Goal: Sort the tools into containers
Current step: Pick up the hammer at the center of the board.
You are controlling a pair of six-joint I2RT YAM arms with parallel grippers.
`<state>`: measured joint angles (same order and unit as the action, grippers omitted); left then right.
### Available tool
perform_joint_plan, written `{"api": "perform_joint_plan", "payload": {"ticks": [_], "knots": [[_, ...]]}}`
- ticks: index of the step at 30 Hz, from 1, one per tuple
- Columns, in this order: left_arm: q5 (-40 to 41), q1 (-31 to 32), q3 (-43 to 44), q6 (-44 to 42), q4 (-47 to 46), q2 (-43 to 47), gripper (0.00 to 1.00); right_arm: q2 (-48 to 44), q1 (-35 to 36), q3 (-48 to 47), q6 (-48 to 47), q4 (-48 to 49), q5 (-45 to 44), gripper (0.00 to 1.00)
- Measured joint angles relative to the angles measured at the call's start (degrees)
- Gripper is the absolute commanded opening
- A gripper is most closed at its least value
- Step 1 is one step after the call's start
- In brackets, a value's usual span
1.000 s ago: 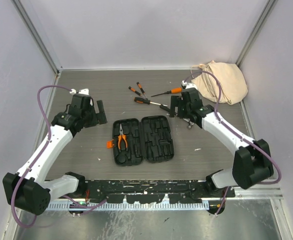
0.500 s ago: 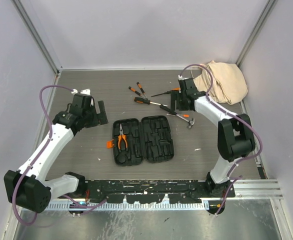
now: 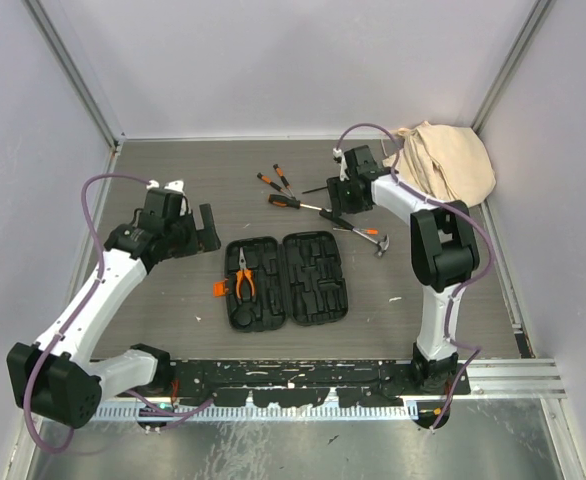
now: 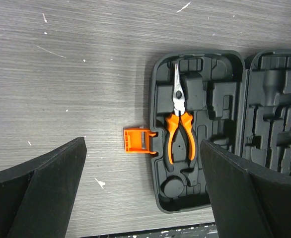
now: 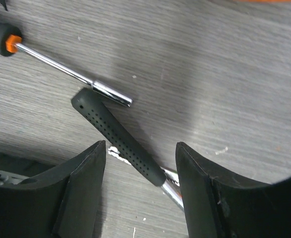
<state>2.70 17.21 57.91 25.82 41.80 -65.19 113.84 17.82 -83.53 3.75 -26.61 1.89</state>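
Note:
The black tool case point(image 3: 313, 280) lies open in the middle of the table, with orange-handled pliers point(image 3: 244, 276) in a slot of its left half and its orange latch point(image 3: 220, 289) sticking out. The left wrist view shows the same case point(image 4: 210, 99), pliers point(image 4: 179, 124) and latch point(image 4: 138, 140). My left gripper point(image 3: 199, 228) point(image 4: 143, 186) hovers open and empty, left of the case. A small hammer point(image 3: 365, 233) lies right of the case. My right gripper point(image 3: 346, 196) point(image 5: 140, 163) is low over it, jaws open on either side of the black dotted handle point(image 5: 116, 135), not touching.
Three orange-and-black screwdrivers point(image 3: 269, 182) point(image 3: 283, 177) point(image 3: 295, 202) lie behind the case, and one's shaft point(image 5: 71, 72) ends near the hammer handle. A fourth screwdriver point(image 3: 318, 187) is partly hidden by the right arm. A beige cloth bag point(image 3: 443, 160) fills the far right corner.
The right arm has folded back and its gripper has shifted left and away, down over the hammer handle, with the jaws narrowing. The left arm has not moved.

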Motion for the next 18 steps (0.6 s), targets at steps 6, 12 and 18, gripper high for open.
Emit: {"api": "perform_joint_plan", "payload": {"ticks": [6,12,18], "knots": [[-0.7,0.0,-1.68,0.0,0.39,1.95,0.99,4.26,0.0,-5.49,-3.48,-2.05,4.81,0.59],[-0.83,0.0,-1.81,0.0,0.5,2.56,0.99,6.05,0.02,-6.34,-4.96,-3.65,8.0,0.53],[-0.83,0.0,-1.81,0.0,0.55,2.56,0.99,6.99,0.33,-6.36,-6.16,-4.94,8.92,0.44]]}}
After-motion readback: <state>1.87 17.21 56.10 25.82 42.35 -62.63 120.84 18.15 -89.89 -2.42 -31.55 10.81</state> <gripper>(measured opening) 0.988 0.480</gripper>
